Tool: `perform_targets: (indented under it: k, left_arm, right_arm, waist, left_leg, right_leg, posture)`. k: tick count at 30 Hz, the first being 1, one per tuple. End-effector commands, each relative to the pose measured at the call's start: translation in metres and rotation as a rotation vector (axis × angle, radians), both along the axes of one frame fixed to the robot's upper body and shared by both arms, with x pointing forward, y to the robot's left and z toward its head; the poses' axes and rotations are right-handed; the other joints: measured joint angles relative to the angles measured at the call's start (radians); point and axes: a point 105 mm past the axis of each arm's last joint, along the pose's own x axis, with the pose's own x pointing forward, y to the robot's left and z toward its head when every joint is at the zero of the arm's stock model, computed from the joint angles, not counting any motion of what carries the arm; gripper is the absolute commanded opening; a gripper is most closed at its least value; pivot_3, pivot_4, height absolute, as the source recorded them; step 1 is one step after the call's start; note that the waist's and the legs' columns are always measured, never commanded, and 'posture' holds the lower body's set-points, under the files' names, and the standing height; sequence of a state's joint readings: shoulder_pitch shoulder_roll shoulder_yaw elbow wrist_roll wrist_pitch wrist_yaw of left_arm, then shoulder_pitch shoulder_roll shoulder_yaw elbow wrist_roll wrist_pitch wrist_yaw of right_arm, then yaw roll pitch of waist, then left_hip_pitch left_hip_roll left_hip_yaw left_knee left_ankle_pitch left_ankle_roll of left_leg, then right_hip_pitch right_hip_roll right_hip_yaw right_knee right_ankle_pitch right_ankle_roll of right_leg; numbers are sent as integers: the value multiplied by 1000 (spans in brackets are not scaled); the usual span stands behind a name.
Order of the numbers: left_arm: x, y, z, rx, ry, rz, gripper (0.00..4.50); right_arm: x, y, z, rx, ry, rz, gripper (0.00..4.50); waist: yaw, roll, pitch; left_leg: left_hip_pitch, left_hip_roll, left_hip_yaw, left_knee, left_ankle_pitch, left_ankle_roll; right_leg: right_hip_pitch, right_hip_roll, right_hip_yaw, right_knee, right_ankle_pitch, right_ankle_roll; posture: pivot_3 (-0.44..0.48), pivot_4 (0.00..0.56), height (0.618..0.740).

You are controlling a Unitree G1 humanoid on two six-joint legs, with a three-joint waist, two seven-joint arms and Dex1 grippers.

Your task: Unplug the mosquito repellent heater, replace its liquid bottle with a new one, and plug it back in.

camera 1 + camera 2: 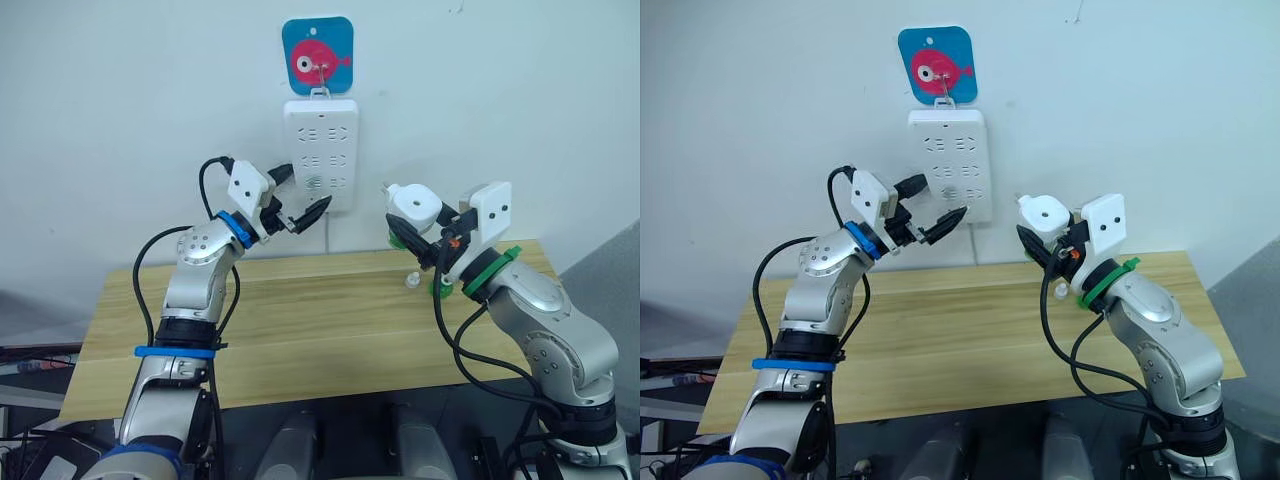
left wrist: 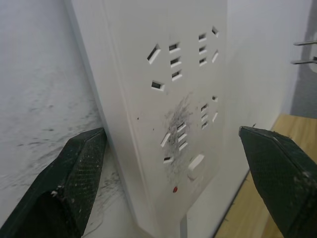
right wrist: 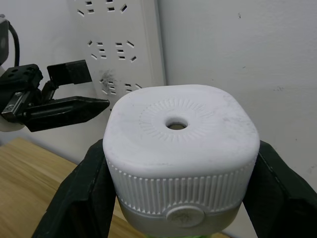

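1. The mosquito repellent heater point(image 3: 181, 148) was held up in the air by the right end effector point(image 1: 428, 238), above the far right part of the wooden surface point(image 1: 320, 330).
2. The two black fingers point(image 3: 79, 193) of the right end effector were pressed on the heater's two sides, so it was clamped on the heater.
3. The heater's round face with the small dark hole was seen from the right wrist view, and a green part was seen under the heater.
4. The heater was held apart from the white power strip point(image 1: 320, 152), which was hung on the wall under a blue card with a pink fish point(image 1: 318, 56).
5. The left end effector point(image 1: 300, 205) was held up at the lower part of the power strip.
6. Its fingers point(image 2: 74, 173) were spread wide apart, with nothing held between them.
7. A small clear thing point(image 1: 411, 280) was seen on the surface near the right arm, too small to be told.
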State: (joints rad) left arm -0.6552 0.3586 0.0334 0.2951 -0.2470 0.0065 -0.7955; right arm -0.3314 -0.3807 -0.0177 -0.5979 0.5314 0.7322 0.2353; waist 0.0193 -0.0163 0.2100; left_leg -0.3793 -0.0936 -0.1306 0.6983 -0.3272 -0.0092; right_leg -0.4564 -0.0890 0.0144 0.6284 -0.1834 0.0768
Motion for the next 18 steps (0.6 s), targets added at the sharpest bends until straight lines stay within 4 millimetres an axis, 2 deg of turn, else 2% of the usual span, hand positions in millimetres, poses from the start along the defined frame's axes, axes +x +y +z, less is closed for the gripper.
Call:
perform_targets:
  k: [1, 14, 17, 18]
  left_arm:
    - [-1, -8, 13, -3, -43, -51, 4500]
    - [-2, -24, 21, -90, 20, -149, 4500]
    - [-4, -24, 21, -91, 29, -161, 3954]
    - [-5, -24, 21, -90, 34, -167, 3636]
  right_arm:
    - [-7, 1, 18, 23, -81, 3, 2984]
    - [-7, 5, 16, 6, -82, 10, 2984]
    - [-7, 6, 16, 9, -82, 8, 2984]
    - [-7, 6, 16, 10, -81, 7, 2984]
  waist:
    - [-1, 0, 0]
    - [-2, 0, 0]
    - [-3, 0, 0]
    - [-3, 0, 0]
  left_leg:
    - [0, 0, 0, 0, 0, 0]
    - [0, 0, -1, 1, 0, 0]
    - [0, 0, -1, 1, 0, 0]
    - [0, 0, -1, 1, 0, 0]
  right_leg:
    - [0, 0, 0, 0, 0, 0]
    - [0, 0, 0, 0, 0, 0]
    - [0, 0, 0, 0, 0, 0]
    - [0, 0, 0, 0, 0, 0]
  posture:
    - [23, 157, 740]
    - [18, 163, 740]
    - [16, 164, 740]
    - [16, 164, 740]
